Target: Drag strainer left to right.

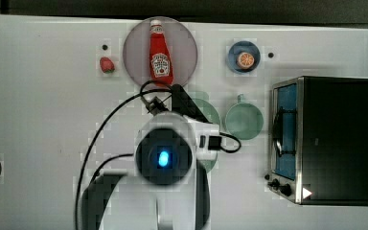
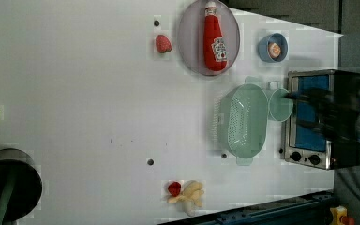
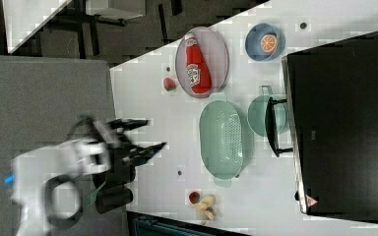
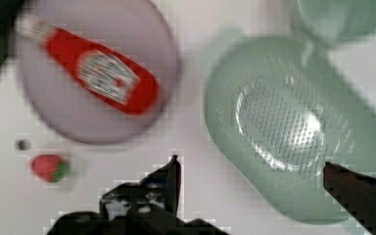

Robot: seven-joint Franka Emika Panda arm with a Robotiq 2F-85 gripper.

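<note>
The strainer is a pale mint-green oval colander with a grid of small holes in its base. It rests on the white table beside the teal mug. In the right view the strainer lies below the plate and left of the mug. My gripper is open and hovers above the strainer's near rim. One finger is over bare table and the other over the strainer's edge, with nothing between them. In the right view the gripper shows raised well off the table. My arm hides most of the strainer in the top view.
A greyish-pink plate carries a ketchup bottle. A strawberry lies beside it. A blue bowl holds an orange. A toaster oven stands just past the mug. More toy food sits near the table edge.
</note>
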